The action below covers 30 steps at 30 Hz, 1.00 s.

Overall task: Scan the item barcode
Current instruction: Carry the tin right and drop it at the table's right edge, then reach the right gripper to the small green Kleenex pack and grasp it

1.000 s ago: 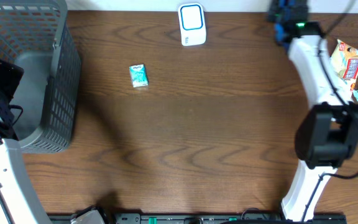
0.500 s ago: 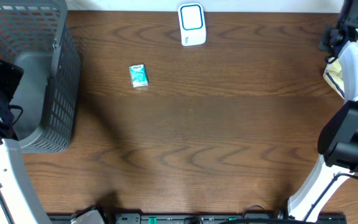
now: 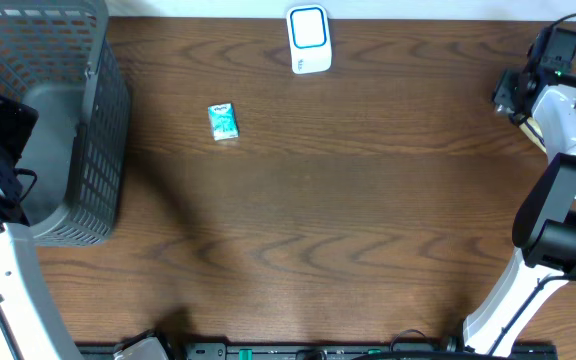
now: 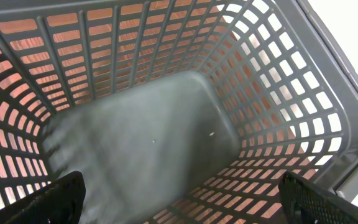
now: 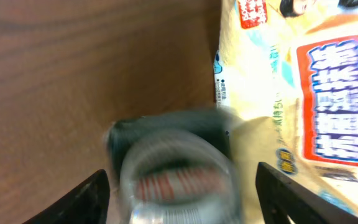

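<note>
Packet (image 5: 303,93) with orange label lies just beside the right pincer (image 5: 182,202), whose fingers (image 5: 95,199) stand wide around a blurred dark thing (image 5: 173,143), far right of the scanner (image 3: 308,40). Its long axis crosses the finger line. Right arm is nearer.

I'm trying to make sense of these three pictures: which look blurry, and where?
Right wrist view: most smeared; the dark round-topped object in the middle is streaked, the packet beside it clearer. Left wrist view: basket mesh crisp, its floor hazy at lower left. Overhead view: sharp, soft shadows on the table.
</note>
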{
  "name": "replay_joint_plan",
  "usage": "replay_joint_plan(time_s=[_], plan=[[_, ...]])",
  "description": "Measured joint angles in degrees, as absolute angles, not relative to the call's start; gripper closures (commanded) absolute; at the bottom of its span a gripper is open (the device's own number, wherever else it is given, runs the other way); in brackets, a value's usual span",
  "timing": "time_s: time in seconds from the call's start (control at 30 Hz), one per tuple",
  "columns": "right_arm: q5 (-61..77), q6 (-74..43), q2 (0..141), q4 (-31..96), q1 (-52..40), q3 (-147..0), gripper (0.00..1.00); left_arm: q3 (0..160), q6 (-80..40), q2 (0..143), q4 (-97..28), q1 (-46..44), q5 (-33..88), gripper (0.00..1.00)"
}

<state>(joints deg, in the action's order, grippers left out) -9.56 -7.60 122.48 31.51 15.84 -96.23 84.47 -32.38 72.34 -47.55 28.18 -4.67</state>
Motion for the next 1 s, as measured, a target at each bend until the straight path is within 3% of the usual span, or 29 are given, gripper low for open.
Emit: replay_joint_plan(time_s=[0.33,0.47,0.6,0.73,0.83,1.0], plan=[[-3.88,-7.86,121.67,29.65,15.11,-95.92,0.02,84.47,-32.38,72.34,-47.55,28.18,-4.67,0.02],[11.29,-8.54,118.48,26.46,13.06,-95.94,0.14,84.47,-32.38,72.34,-47.55,28.18,-4.67,0.02],[27.77,-12.78,116.64,21.45,9.3,-96.44,0.17,84.47,-32.38,72.34,-47.55,28.18,-4.67,0.02],[32.12,-15.84,116.62,18.13,-0.89,-96.51,0.22,84.47,-32.38,72.34,-47.53,28.18,-4.67,0.02],[28.64,-15.38,116.62,17.12,-10.39,-96.51,0.13,84.47,-32.38,72.34,-47.55,28.18,-4.67,0.02],[22.31,-8.8,116.75,12.36,-26.87,-96.51,0.19,84.47,-32.38,72.34,-47.55,28.18,-4.67,0.02]])
